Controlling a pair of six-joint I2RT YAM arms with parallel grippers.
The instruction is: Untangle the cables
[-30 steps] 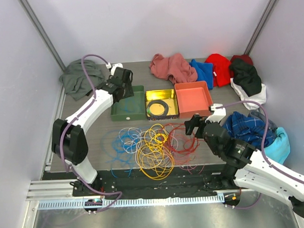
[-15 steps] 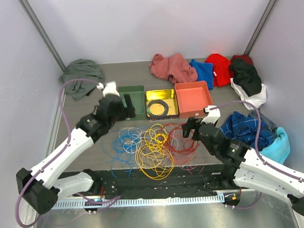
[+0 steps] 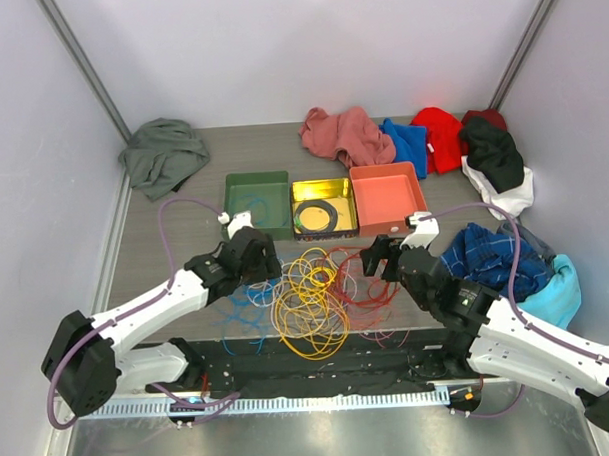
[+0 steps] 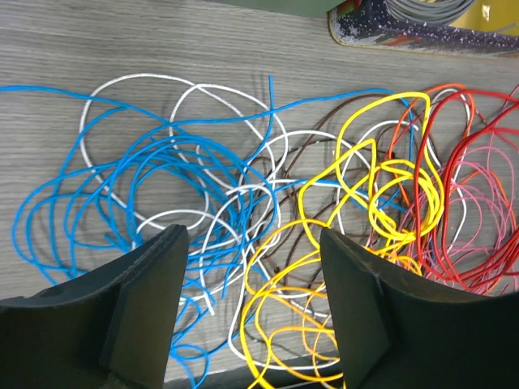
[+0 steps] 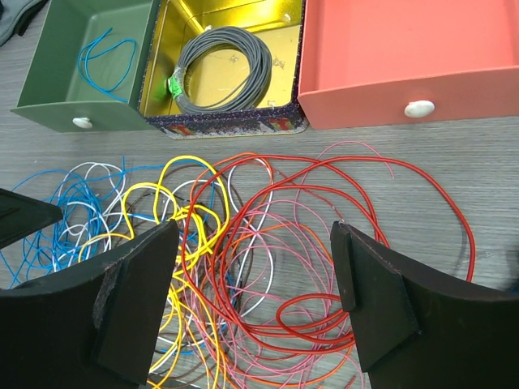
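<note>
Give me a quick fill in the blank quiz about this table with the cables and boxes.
The short wire in the green box is ____.
The coiled ring lies in the ____ tin.
Over the cables, the left gripper and the right gripper both have jaws ____.
Missing words: blue; yellow; open.

Left claw [image 4: 253,237] swung off the green box [image 5: 49,109] and came back toward me. It's now jaws apart over the blue and white cables [image 4: 154,162]. Box beyond it is uncovered, with one blue cable [image 5: 105,57] showing inside. Right claw [image 5: 253,235] crept slightly left over the red cables [image 5: 320,320].
</note>
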